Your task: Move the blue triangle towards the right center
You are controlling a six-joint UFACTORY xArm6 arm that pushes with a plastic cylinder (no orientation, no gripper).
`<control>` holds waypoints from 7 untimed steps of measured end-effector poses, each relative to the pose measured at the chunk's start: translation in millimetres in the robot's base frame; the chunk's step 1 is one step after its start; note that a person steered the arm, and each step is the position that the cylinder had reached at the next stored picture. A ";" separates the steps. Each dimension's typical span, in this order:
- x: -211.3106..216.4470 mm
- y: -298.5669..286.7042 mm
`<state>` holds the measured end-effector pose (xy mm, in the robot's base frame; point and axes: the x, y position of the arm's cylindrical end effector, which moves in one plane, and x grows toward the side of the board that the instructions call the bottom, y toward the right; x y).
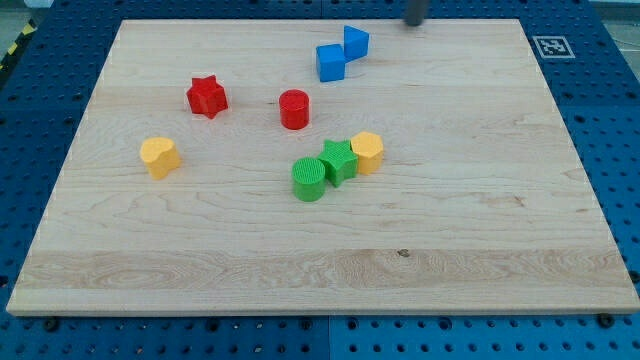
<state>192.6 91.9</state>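
Eight blocks lie on the wooden board point(480, 250). The blue triangle point(355, 42) sits at the far side, a little right of centre, and my tip point(414, 22) stands just beyond the board's far edge, near the triangle and to its right, apart from it. Only the rod's lower end shows at the top of the view. There is no pincer here to be apart or together: the arm ends in the plain rod. The triangle's long axis cannot be made out from this angle; one corner seems to point right, toward the tip.

The blue cube point(331, 62) touches the triangle on its near-left side. Nearer and left stand the red cylinder point(294, 109) and red star point(207, 97). The yellow heart point(159, 157) lies far left. Mid-board, the green cylinder point(309, 179), green star point(338, 160) and yellow hexagon point(367, 152) touch in a row.
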 end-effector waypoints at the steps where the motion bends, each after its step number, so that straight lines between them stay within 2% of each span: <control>1: -0.2 -108.0; 2: 2.7 -139.9; 3: 25.2 -96.7; 5: 89.8 45.7; 7: 34.8 -24.0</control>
<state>227.4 68.0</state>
